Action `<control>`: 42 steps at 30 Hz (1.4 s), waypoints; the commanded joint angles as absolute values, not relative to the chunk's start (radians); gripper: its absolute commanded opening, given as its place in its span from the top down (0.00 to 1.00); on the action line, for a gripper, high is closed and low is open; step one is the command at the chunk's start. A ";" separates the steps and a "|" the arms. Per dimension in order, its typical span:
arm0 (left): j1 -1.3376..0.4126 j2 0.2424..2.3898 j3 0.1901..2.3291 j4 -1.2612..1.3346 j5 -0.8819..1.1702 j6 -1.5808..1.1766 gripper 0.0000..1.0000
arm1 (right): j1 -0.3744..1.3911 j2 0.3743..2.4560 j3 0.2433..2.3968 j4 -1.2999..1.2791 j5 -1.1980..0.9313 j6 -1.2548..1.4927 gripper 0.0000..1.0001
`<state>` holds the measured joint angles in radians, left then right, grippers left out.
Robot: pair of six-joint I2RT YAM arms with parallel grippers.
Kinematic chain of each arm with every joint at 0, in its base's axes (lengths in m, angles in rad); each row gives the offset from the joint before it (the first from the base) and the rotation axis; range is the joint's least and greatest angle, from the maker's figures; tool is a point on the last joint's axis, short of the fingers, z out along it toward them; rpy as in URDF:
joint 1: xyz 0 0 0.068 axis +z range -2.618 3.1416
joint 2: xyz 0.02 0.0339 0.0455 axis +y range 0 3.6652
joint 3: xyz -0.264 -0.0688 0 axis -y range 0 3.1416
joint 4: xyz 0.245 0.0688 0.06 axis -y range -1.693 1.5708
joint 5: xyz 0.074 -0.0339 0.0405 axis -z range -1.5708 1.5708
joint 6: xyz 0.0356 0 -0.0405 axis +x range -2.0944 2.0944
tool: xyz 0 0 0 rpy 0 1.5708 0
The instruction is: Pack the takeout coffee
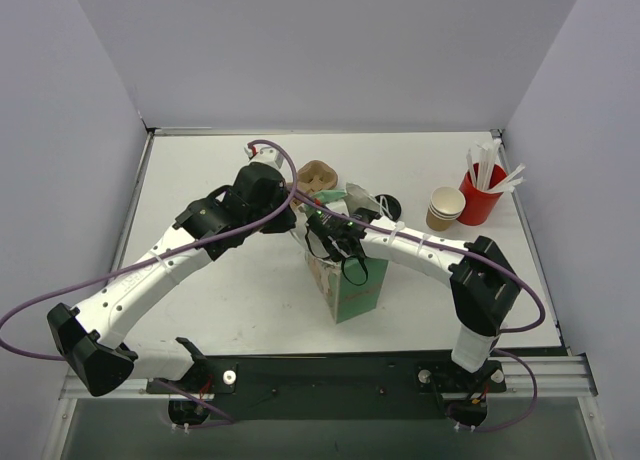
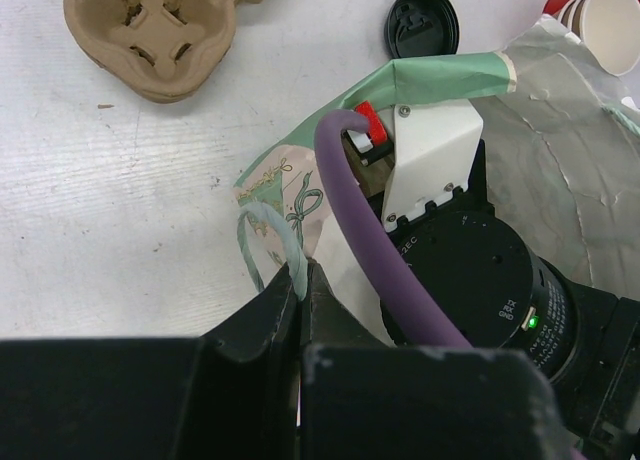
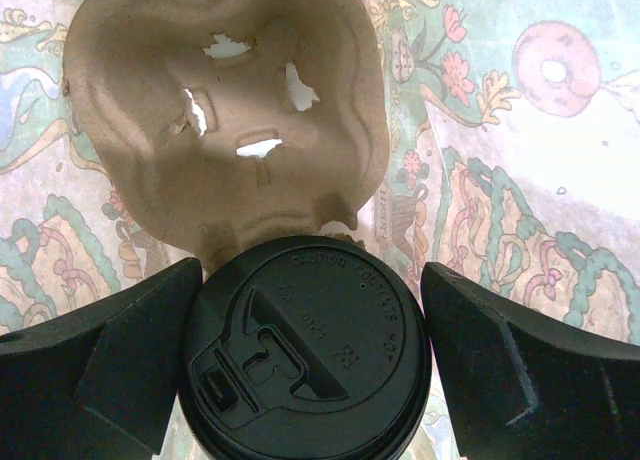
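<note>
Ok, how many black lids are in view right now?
2. One black lid lies loose on the table past the bag. The second lid is inside the bag, between the fingers of the right gripper. Others may be hidden.

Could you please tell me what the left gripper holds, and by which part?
The left gripper pinches the patterned paper bag by its cord handle.

A white table [image 1: 250, 315] with a matte, lightly scuffed top fills the middle. Plain pale-grey walls box it in: back wall [image 1: 330, 50] at 12 o'clock, left wall [image 1: 60, 180] at 9, right wall [image 1: 590, 160] at 3. At 6 o'clock a metal rail [image 1: 550, 385] edges it, with a dark grey-green strip [image 1: 330, 435] beyond. The light is soft and even — shadows are faint.
</note>
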<state>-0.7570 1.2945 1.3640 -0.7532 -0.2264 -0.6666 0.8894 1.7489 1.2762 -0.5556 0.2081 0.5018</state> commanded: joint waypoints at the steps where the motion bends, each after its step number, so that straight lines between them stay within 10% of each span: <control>1: -0.746 1.298 1.411 -0.769 -0.235 -0.635 1.00 | 0.877 1.744 1.270 -0.693 0.201 0.483 0.15; 42: -0.736 1.325 1.465 -0.756 -0.193 -0.687 0.96 | 0.885 1.744 1.332 -0.749 0.235 0.505 0.10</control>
<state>-0.7513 1.3136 1.3972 -0.7616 -0.2111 -0.6632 0.8841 1.7485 1.3132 -0.6655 0.1947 0.4984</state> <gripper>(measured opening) 0.076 0.900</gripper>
